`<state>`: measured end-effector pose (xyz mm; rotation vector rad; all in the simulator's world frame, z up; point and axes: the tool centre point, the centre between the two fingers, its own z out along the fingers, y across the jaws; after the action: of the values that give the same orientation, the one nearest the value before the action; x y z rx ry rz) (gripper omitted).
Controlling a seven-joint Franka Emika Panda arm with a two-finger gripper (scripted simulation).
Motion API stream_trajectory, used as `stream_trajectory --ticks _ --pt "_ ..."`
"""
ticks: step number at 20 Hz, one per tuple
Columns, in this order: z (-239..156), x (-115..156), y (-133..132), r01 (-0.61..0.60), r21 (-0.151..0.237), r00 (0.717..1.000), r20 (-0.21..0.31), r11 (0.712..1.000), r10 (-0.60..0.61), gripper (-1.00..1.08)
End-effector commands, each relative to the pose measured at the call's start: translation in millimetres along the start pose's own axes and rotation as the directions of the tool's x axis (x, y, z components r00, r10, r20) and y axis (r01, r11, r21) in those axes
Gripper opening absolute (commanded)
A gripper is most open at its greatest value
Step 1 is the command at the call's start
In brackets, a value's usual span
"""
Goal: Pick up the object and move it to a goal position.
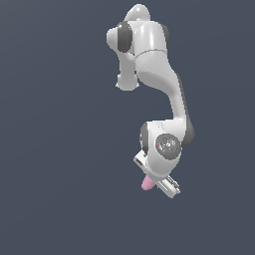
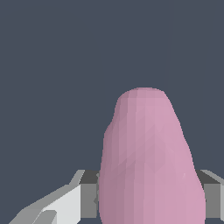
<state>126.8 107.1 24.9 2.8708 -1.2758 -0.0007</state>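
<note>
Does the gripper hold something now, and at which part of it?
Yes: the gripper holds the pink object near one end; the other end sticks out free.

Object (image 1: 146,184) between fingers (image 2: 65,203) of hand (image 1: 154,182), below arm (image 1: 159,74).

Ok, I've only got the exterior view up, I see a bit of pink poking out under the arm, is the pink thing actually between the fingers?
Observer: Yes. In the wrist view the pink object fills the space between the fingers of the end effector.
Operator: Is it a ball?
Observer: No, elongated and lumpy, rounded at its far end.
Operator: Anything beyond it?
Observer: Only plain dark background; no goal marker shows.
</note>
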Motion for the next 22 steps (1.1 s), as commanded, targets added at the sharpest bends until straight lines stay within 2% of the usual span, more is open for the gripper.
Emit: stream_trajectory --ticks 1,12,22 --pt "-1 0 0 0.0 0.0 1.0 0.0 1.0 0.0 -1.0" --pt "-21 -12 10 0.0 0.0 1.0 0.0 1.0 0.0 -1.0" --pt "-69 -42 35 0.0 0.001 1.0 0.001 1.0 0.0 -1.0"
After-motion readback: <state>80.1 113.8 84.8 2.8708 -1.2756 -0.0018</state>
